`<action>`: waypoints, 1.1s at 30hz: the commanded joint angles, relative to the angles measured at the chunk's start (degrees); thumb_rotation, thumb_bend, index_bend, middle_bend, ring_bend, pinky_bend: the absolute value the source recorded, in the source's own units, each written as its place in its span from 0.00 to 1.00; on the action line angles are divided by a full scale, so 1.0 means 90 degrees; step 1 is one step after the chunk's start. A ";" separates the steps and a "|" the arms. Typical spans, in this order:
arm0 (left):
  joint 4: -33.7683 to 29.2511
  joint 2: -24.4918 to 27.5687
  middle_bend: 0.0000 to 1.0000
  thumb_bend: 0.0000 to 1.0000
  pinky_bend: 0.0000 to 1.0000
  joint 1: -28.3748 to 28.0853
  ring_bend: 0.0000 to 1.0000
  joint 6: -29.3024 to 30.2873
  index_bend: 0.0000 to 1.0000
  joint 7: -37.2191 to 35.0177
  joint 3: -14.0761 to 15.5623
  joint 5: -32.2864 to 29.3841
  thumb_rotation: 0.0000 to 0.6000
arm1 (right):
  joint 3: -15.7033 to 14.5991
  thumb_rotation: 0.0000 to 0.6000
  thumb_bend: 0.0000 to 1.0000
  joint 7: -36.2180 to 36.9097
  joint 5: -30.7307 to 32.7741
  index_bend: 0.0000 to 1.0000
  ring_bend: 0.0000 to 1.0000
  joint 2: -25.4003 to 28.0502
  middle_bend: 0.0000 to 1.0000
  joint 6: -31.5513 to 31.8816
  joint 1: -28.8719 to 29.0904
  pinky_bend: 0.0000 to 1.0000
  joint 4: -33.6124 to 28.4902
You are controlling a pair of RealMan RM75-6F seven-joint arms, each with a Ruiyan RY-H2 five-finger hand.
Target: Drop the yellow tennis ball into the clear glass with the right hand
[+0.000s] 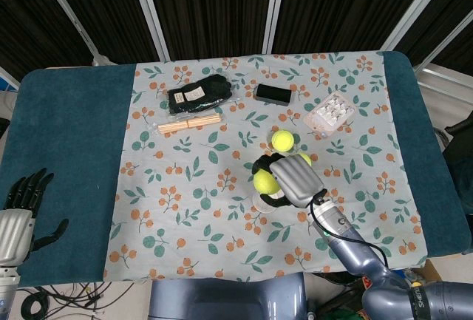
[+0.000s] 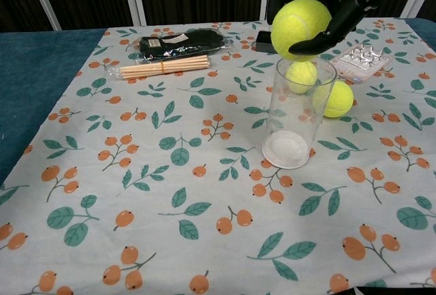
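Note:
My right hand (image 1: 290,179) grips a yellow tennis ball (image 2: 300,28) from the side, its dark fingers (image 2: 340,16) behind the ball and its thumb in front. The ball hangs just above the rim of the clear glass (image 2: 298,114), which stands upright and empty on the floral cloth. In the head view the ball (image 1: 264,180) and hand cover most of the glass (image 1: 262,202). Two more yellow balls (image 2: 338,99) (image 1: 281,140) lie right behind the glass. My left hand (image 1: 22,205) rests at the front left of the table, fingers spread, holding nothing.
At the back of the floral cloth (image 1: 185,209) lie a black packet (image 1: 198,92), a bundle of wooden sticks (image 1: 190,122), a small black box (image 1: 273,94) and a blister pack (image 1: 330,111). Teal table cover (image 1: 66,135) shows on both sides.

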 commanded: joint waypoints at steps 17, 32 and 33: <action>0.0000 0.0021 0.00 0.28 0.00 0.0010 0.00 0.0006 0.00 -0.0009 0.0012 0.0018 1.00 | -0.0046 1.00 0.44 0.0031 0.0079 0.57 0.61 0.0126 0.51 0.0091 0.0043 0.70 -0.0064; -0.0001 0.0008 0.00 0.28 0.00 0.0009 0.00 -0.0025 0.00 0.0045 0.0021 0.0002 1.00 | -0.0160 1.00 0.42 -0.0018 0.0124 0.51 0.57 0.0131 0.45 0.0079 0.0079 0.70 -0.0053; -0.0001 0.0008 0.00 0.28 0.00 0.0010 0.00 -0.0020 0.00 0.0042 0.0018 0.0001 1.00 | -0.0163 1.00 0.41 -0.0023 0.0139 0.48 0.54 0.0121 0.43 0.0069 0.0091 0.69 -0.0048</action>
